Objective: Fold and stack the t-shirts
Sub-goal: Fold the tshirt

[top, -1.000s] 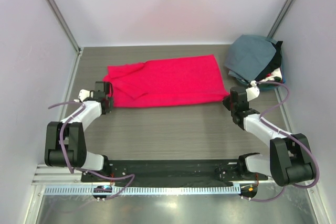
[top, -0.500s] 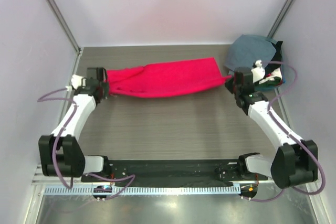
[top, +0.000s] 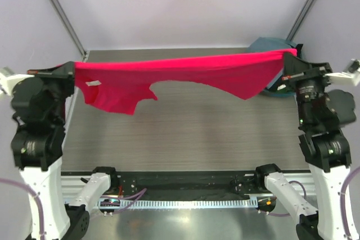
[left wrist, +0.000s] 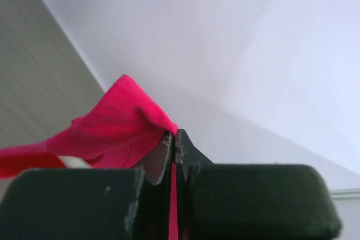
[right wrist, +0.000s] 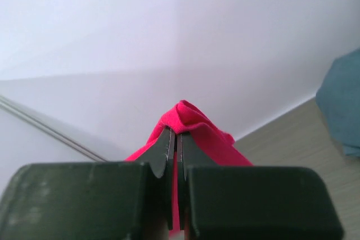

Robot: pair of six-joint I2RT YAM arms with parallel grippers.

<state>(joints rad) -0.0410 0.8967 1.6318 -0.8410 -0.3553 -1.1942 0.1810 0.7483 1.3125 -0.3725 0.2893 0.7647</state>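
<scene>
The bright red t-shirt hangs stretched in the air between both grippers, high above the table, its top edge nearly straight with a sleeve drooping at the left. My left gripper is shut on its left corner; red cloth shows pinched between the jaws in the left wrist view. My right gripper is shut on its right corner; a red bunch sits at the closed jaws in the right wrist view. A slate grey-blue t-shirt lies on a pile at the back right, also in the right wrist view.
The grey wood-grain table lies below the hanging shirt. White walls enclose the back and sides, with metal posts at the corners. The black base rail runs along the near edge.
Both arms have risen high and spread apart, lifting the red shirt off the table until it hangs stretched between them. The pile at the back right has not moved.
</scene>
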